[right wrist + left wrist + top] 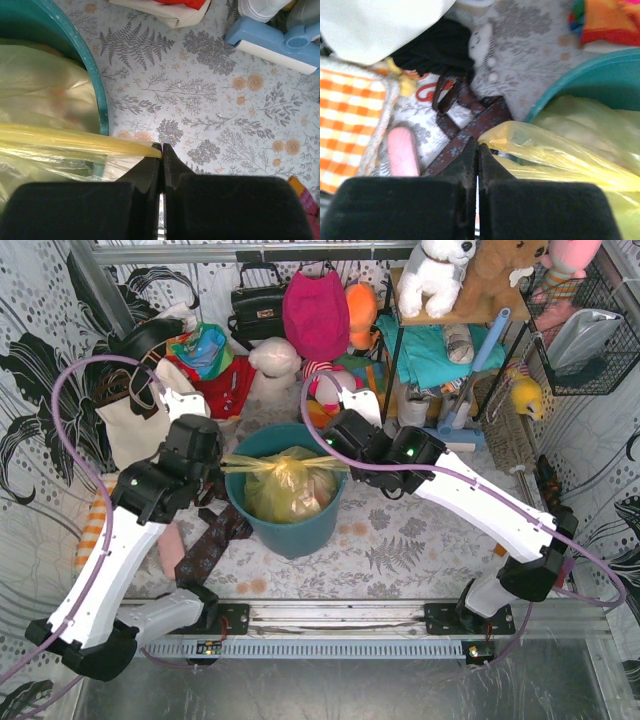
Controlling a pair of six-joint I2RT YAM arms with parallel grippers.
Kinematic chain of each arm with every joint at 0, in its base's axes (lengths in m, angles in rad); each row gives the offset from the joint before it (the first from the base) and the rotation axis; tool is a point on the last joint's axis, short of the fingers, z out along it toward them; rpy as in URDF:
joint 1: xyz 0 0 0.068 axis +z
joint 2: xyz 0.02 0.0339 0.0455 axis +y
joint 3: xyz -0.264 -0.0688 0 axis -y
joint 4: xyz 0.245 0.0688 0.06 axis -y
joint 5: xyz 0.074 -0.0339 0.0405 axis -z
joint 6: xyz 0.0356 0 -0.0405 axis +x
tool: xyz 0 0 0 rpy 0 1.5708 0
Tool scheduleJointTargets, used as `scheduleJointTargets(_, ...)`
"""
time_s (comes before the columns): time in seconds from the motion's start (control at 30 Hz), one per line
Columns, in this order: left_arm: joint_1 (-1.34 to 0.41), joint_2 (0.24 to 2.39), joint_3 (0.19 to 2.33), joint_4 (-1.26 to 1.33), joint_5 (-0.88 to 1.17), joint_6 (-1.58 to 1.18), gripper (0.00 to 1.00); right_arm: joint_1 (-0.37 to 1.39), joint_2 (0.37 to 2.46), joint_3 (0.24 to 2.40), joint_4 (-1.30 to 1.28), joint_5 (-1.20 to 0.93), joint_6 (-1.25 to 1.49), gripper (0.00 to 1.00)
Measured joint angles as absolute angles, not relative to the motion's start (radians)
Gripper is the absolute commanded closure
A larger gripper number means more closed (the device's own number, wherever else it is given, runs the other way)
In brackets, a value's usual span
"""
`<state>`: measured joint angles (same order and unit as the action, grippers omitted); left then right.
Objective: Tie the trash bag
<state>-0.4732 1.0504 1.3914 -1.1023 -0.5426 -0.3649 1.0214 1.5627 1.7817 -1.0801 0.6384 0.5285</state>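
Observation:
The trash bag (pixel 285 485), thin translucent yellow-green plastic, sits inside the teal bin (pixel 290 530) at the table's middle. Its top is pulled out sideways into two stretched ends. My left gripper (pixel 222 466) is at the bin's left rim. In the left wrist view its jaws (pixel 478 147) are pressed together with the bag's left end (pixel 530 137) meeting their tip. My right gripper (pixel 337 445) is at the bin's right rim. In the right wrist view its jaws (pixel 161 149) are shut on a taut yellow strand of the bag (pixel 75 137).
A cream tote bag (pixel 130 425), an orange checked cloth (pixel 347 115), a pink item (pixel 402 150) and a brown patterned strap (pixel 470 122) lie left of the bin. A blue brush (pixel 272 42) and a toy-laden shelf (pixel 460 310) stand at the back right.

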Motion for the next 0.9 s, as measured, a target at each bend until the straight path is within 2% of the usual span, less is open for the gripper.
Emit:
scheduleJointTargets(0.27, -0.462, 1.017, 1.527, -1.040, -0.321, -0.327, 1.00, 1.001, 1.536, 1.849, -0.969, 0.450, 0.430, 1.00)
scheduleJointTargets(0.63, -0.462, 1.045, 1.542, -0.875, 0.041, -0.373, 1.00, 1.001, 1.537, 1.887, -0.658, 0.113, 0.411, 1.00)
scheduleJointTargets(0.9, -0.462, 1.018, 1.560, -0.690, 0.163, -0.441, 1.00, 1.012, 1.538, 1.966, -0.506, 0.035, 0.413, 1.00)
